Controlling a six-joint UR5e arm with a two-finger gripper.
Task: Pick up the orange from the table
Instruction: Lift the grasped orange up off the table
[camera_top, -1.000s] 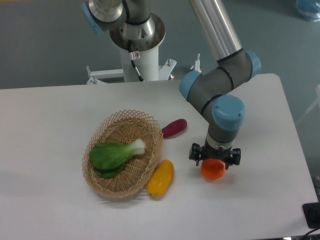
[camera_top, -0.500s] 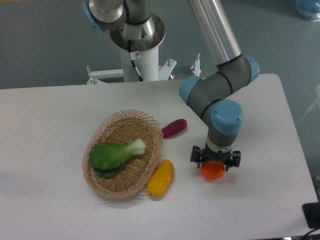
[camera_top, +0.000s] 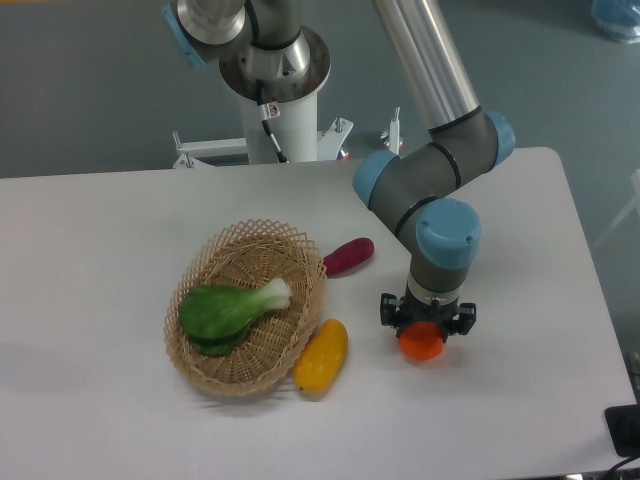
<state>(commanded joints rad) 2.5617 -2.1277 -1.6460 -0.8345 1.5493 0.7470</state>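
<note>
Smooth round orange (camera_top: 423, 343) under black hand (camera_top: 427, 322).

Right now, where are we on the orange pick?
Done: the gripper is down over the orange, a finger either side. In hand: closing on it; contact can't be confirmed from this view. Left: lifting it clear of the table.

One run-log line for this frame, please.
end effector: over small round orange fruit | grip: unclear | fruit: at white table
</note>
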